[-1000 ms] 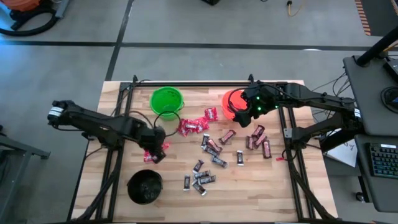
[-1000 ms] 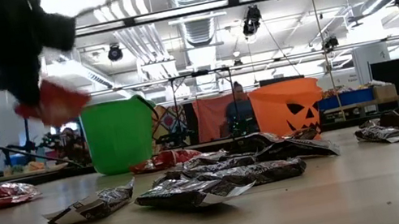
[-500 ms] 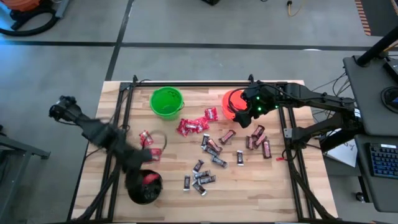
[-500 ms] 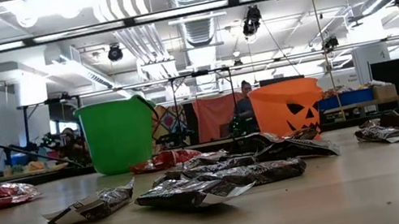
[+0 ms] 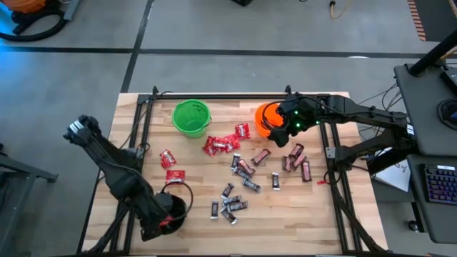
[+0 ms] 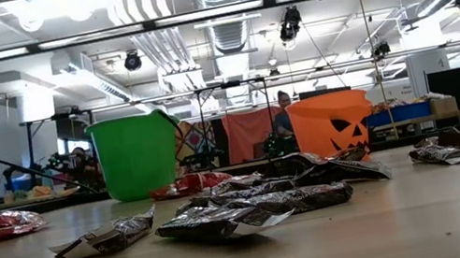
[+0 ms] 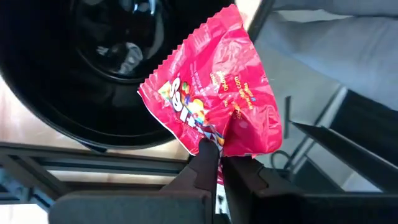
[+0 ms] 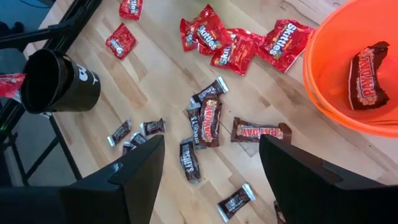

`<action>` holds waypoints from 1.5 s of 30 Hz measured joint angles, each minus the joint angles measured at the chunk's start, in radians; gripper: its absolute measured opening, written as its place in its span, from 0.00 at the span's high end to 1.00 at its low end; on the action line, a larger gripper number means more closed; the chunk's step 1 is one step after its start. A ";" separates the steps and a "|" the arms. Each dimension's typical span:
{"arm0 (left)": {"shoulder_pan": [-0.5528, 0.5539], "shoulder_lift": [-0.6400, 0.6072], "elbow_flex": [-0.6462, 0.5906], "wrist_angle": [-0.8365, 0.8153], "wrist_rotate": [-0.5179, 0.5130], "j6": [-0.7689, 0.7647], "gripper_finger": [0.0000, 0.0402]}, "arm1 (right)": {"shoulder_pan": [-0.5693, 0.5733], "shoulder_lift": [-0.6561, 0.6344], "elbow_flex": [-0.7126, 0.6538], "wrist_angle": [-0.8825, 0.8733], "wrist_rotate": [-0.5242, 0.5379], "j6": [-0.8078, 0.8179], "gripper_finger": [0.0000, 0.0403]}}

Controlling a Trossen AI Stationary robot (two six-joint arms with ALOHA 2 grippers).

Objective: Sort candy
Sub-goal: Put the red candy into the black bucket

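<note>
We can read "Skittles" on the bright red packets (image 8: 287, 42) lying beside the orange bucket (image 8: 348, 74), and the dark brown-red bar (image 8: 365, 73) inside that bucket carries lettering that looks like "PayDay", as does another such bar (image 8: 261, 132) on the wood. The small black-silver bars (image 8: 189, 159) bear white writing too small for us to read with confidence. Our left gripper (image 7: 216, 163) has its fingers pinched together on a red packet (image 7: 214, 99) with rainbow lettering, held at the rim of the black bucket (image 7: 81, 68), whose inside is dark; we cannot tell what lies in it. In the high view that packet (image 5: 166, 223) shows at the black bucket's near edge. Our right gripper (image 8: 211, 155) hangs above the orange bucket with its fingers partly open and nothing between them. The green bucket (image 5: 191, 116) stands at the far side of the light wooden table (image 5: 314, 214); we cannot tell its contents. The rest of the candy (image 5: 239, 168) is scattered across the middle of the table. Beyond it the low view shows a workshop with ceiling ducts and a person (image 6: 285, 119) between the buckets.
</note>
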 joint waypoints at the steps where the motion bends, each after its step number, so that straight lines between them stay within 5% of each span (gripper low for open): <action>1: 0.000 0.003 -0.001 -0.012 0.000 0.007 1.00 | 0.000 0.000 0.000 0.000 0.000 -0.001 0.37; 26: 0.197 -0.032 -0.118 -0.017 0.120 0.259 0.99 | 0.000 0.000 0.000 -0.001 -0.004 -0.024 0.33; 39: 0.196 -0.034 -0.038 -0.059 0.096 0.207 0.67 | 0.000 0.000 0.000 0.000 -0.004 -0.027 0.30; 45: 0.215 -0.038 0.037 -0.079 0.095 0.207 0.60 | 0.000 0.000 0.000 0.003 0.000 -0.028 0.30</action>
